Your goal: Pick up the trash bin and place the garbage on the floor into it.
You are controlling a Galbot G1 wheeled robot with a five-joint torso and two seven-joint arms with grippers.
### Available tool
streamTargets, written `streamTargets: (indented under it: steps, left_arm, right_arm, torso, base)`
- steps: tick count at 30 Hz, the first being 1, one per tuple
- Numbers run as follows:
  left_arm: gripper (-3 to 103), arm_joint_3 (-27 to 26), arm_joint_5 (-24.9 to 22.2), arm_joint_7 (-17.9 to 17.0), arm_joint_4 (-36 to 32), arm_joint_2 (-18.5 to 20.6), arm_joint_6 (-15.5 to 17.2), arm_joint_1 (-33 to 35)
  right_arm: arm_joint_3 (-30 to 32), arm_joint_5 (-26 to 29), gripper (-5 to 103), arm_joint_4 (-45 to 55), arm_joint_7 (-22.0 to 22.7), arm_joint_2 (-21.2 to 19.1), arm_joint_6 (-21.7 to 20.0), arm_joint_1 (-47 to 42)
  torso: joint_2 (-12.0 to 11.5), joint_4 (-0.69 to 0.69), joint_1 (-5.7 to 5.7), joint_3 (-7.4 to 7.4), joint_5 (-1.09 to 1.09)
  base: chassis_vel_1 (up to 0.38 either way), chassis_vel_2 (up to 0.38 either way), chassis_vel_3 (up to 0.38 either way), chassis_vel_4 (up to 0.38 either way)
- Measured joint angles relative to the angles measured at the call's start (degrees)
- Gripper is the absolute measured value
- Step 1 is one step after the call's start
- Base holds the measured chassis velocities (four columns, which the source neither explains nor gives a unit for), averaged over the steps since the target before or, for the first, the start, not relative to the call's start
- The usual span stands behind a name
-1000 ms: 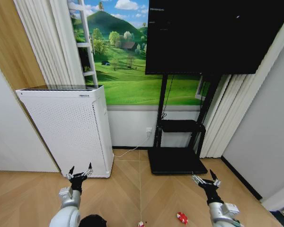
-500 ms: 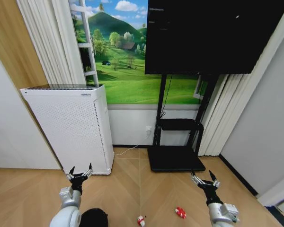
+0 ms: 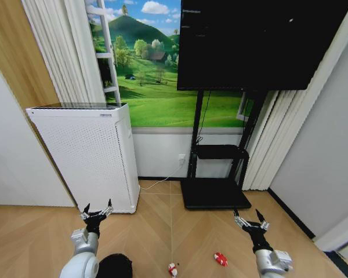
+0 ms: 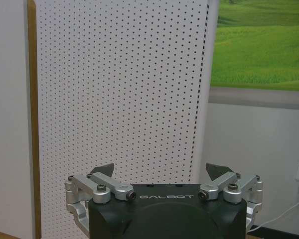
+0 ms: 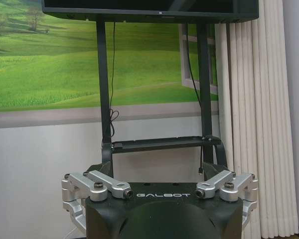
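Your trash bin sits on the wood floor at about seven o'clock in the head view, low at the frame's edge, a black round shape with part of it cut off by that edge (its mesh is too dark to make out). Just beside it, toward nine o'clock from the bin, you see the left arm rising to the left gripper, whose fingers are spread wide with nothing between them; it hangs in the air above the floor, apart from the bin. At six o'clock lies a red-and-white wrapper piece, and a little toward five o'clock from it a red wrapper piece, the two near each other but not touching. At about four o'clock the right gripper is held up the same way, fingers splayed and empty, with the red piece on the floor just beside its arm. Farther out, at ten o'clock, you have the tall white perforated box against the wall, and the left wrist view faces its dotted panel. At twelve to one o'clock stands the black screen on its black stand, with white curtains beside it and a green landscape picture behind.
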Motion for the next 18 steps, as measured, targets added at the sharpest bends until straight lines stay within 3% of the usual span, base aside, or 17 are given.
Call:
streamTargets:
  steps: [18]
  left_arm:
    - [100,0.40,0.10,-0.55,-0.42,-0.62,0.65,0.27]
  right_arm:
    - [0.02,-0.21,100,0.59,-0.05,0.30,0.23,-0.40]
  torso:
    - [-2.02,0.00,-0.92,-1.13,0.00]
  base:
    - [0.000,0.000,0.000,0.000]
